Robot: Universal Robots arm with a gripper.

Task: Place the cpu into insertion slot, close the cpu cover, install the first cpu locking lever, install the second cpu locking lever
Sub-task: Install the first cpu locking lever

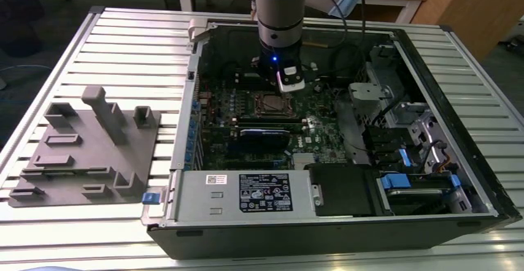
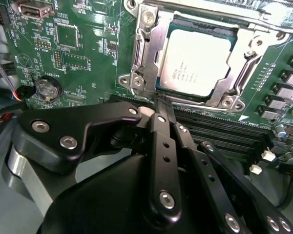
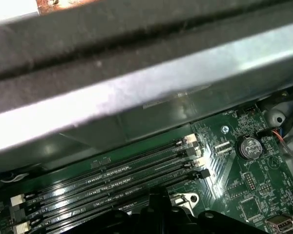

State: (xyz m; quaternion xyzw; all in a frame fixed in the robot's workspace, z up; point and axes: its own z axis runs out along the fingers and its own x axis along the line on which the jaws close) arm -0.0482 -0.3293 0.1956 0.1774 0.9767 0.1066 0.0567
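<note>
My black end effector [image 2: 162, 103] has its 2 fingers drawn together to a narrow tip, with nothing between them. In the second wrist view the tip hovers just beside the near edge of the insertion slot [image 1: 258, 104], above the long black memory slots [image 2: 219, 134].

Just beyond the tip, the cpu [image 2: 195, 63] sits flat inside the insertion slot, pale metal top facing up. The cpu cover [image 2: 141, 56], a silvery frame, lies around it, and the chip shows through the frame's square window. The locking levers lie down along the frame.

Around the slot spreads the green motherboard [image 2: 83, 58], with a round coin cell battery [image 2: 46, 88] to one side.

In the exterior view my arm [image 1: 283, 7] reaches straight down into an open computer case [image 1: 458, 160] lying on its side. A grey power supply box [image 1: 245, 191] fills the case's near edge. The case rests on a slatted metal desk [image 1: 123, 44]. Toward the exterior view's left, apart from the case, a grey moulded parts holder [image 1: 82, 148] sits on the desk.
</note>
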